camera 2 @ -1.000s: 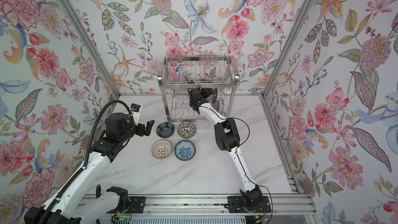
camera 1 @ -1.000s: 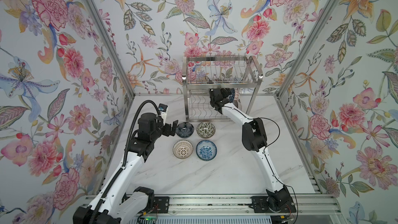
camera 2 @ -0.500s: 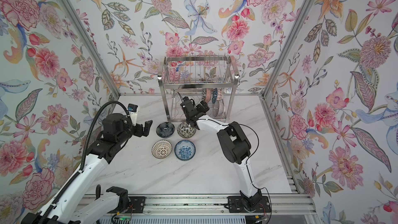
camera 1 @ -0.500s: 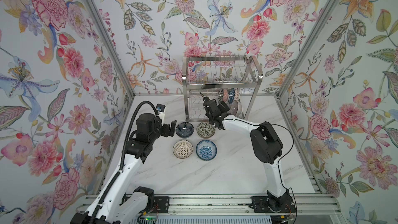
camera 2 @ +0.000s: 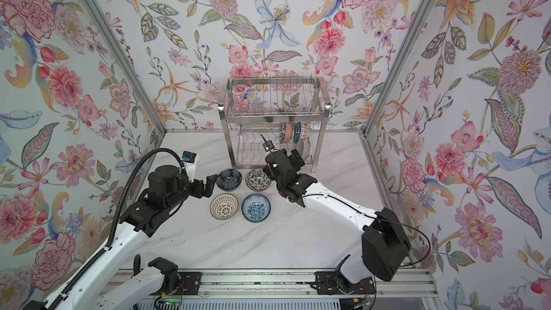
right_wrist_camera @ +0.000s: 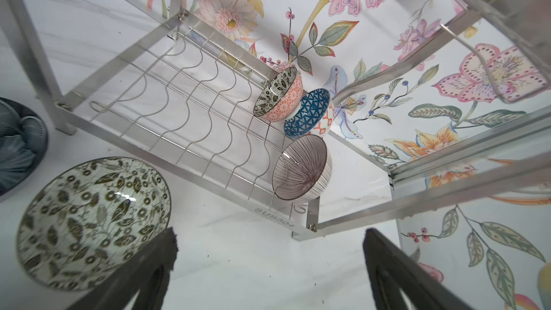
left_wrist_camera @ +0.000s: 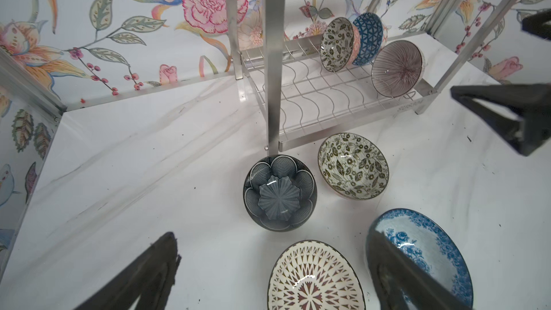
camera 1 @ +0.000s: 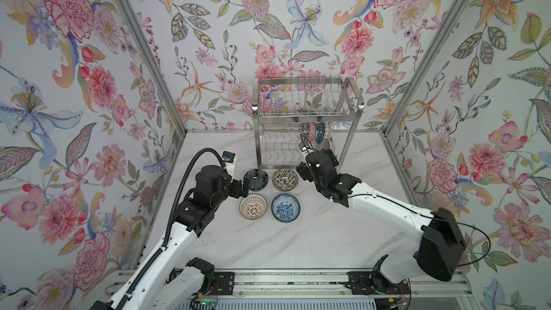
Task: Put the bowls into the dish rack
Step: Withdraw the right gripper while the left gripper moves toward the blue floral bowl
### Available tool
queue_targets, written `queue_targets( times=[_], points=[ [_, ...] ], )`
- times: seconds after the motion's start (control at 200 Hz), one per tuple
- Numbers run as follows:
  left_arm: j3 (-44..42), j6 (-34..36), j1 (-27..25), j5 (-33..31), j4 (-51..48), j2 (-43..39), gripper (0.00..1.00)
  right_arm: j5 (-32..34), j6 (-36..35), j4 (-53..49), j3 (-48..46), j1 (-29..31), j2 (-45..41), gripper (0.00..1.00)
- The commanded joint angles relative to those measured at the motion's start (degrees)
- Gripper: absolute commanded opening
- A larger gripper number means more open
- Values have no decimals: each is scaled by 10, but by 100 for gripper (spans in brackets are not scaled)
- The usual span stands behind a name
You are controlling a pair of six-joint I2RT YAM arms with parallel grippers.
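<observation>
Steel wire dish rack, round glazed bowls, veined tabletop

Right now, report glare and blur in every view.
Left wrist view: small glare spots on the dark bowl and leaf-pattern bowl; left gripper out of focus. Right wrist view: dish rack's upper tier smeared, right gripper soft. Both top views: sharp, evenly lit.

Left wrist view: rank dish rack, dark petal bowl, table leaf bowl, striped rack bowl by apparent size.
1. dish rack
2. dark petal bowl, table leaf bowl: look alike
3. striped rack bowl; farther away, so unsure
</observation>
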Motion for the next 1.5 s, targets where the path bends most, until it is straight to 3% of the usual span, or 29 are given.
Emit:
queue_targets(
  times=[0.0, 0.235, 0.555, 0.771, 1.111, 1.356, 1.491],
  points=[
    [-14, -20, -47, -55, 10, 19, 99, -84, 56, -84, -28, -22, -74, 99],
    [-41, -43, -135, -55, 77, 85, 99, -171, 104, -161, -49, -117, -171, 99],
    [-47, -72, -155, -23, 133, 201, 98, -198, 105, -192, -14, -152, -148, 99],
    [-45, -95, -169, 6, 158, 247, 86, -206, 102, -204, 15, -157, -130, 99],
    [-31, -92, -174, 26, 165, 296, 69, -173, 77, -335, 99, -161, -172, 99],
    [-16, -93, -174, 32, 159, 317, 49, -250, 79, -327, 49, -171, -163, 99],
    [-4, -91, -174, 34, 152, 326, 32, -285, 89, -301, 30, -175, -160, 99]
  ],
)
